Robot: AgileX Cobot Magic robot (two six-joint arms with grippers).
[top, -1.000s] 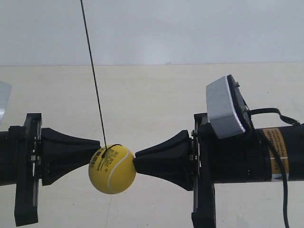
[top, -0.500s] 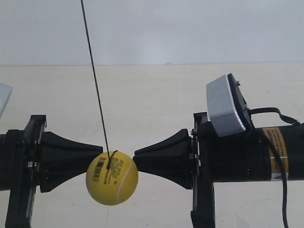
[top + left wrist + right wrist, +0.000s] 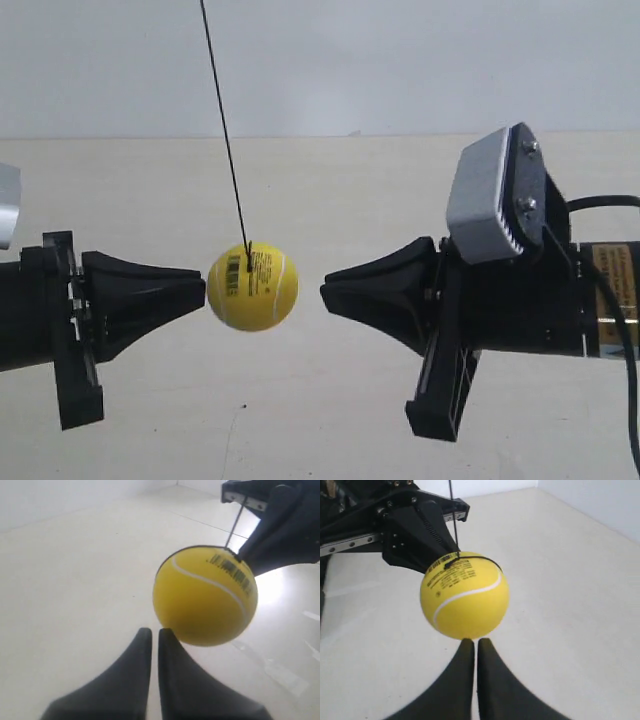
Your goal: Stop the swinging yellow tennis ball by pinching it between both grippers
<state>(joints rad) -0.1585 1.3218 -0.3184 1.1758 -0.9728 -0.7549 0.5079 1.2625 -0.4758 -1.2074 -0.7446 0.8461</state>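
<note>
The yellow tennis ball (image 3: 253,287) hangs on a thin dark string (image 3: 225,130) between two black wedge-jawed grippers. The tip of the gripper at the exterior view's left (image 3: 203,290) is at the ball's edge, touching or nearly so. The gripper at the exterior view's right (image 3: 325,290), under a grey boxy camera module (image 3: 485,200), stands a small gap away. In the left wrist view the ball (image 3: 205,600) floats just past my left gripper (image 3: 151,630), jaws shut on nothing. My right gripper (image 3: 471,640) is also shut, pointing at the ball (image 3: 464,595).
A cream tabletop (image 3: 330,420) lies below, with a white wall (image 3: 400,60) behind it. A pale grey object (image 3: 5,205) shows at the exterior view's left edge. A black cable (image 3: 625,350) loops off the arm at the exterior view's right.
The ball was held between both tips; now it hangs higher and further right. The arm at the exterior view's right has drawn back and tilted, opening a gap.
</note>
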